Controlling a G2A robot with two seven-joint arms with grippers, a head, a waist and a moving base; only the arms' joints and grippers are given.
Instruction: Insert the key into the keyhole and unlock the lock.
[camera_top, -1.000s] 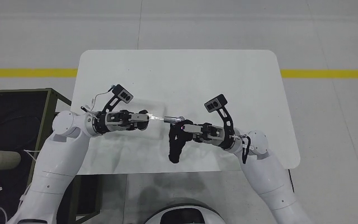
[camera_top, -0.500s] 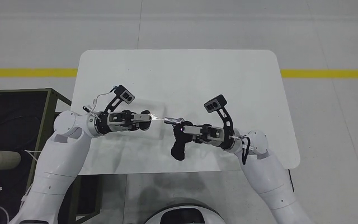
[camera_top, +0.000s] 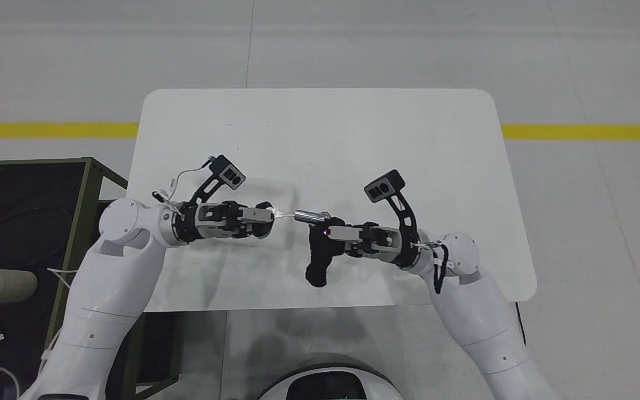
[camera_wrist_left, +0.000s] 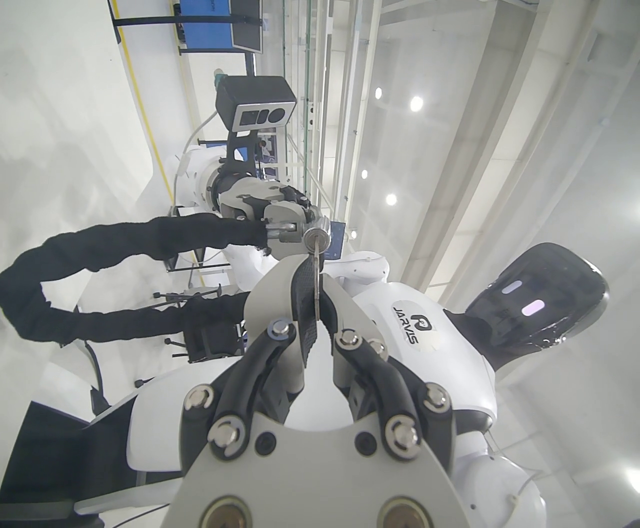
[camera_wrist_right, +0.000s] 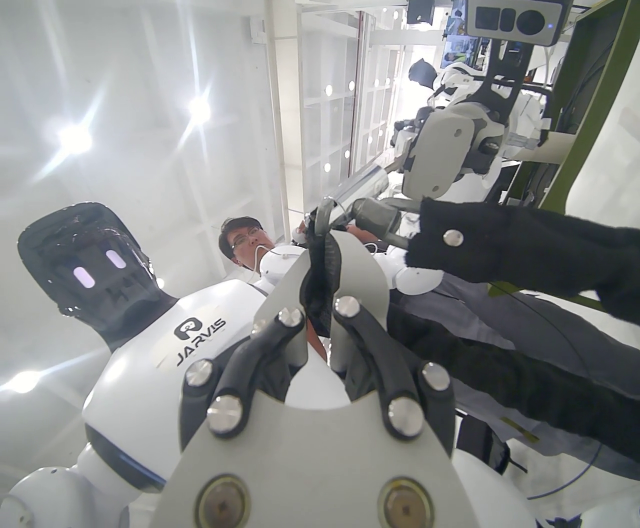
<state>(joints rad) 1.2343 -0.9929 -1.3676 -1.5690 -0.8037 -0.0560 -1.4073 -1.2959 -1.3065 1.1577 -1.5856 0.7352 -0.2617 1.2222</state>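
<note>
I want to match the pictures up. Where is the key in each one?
Top view: the key is the thin silver bit mid-table, between the left gripper and the lock.
Left wrist view: the key is pinched in the left gripper, tip at the lock.
Right wrist view: I cannot tell the key apart beyond the lock.
Shared landmark: the lock's black cable.

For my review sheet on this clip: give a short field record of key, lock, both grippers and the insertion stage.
left gripper: shut on the key
right gripper: shut on the lock, facing the left gripper
key: tip at the keyhole; depth cannot be told
lock: metal cylinder, with a black sleeved cable loop hanging from it
table: white
stage: key lined up with the keyhole, lock not seen to be open
</note>
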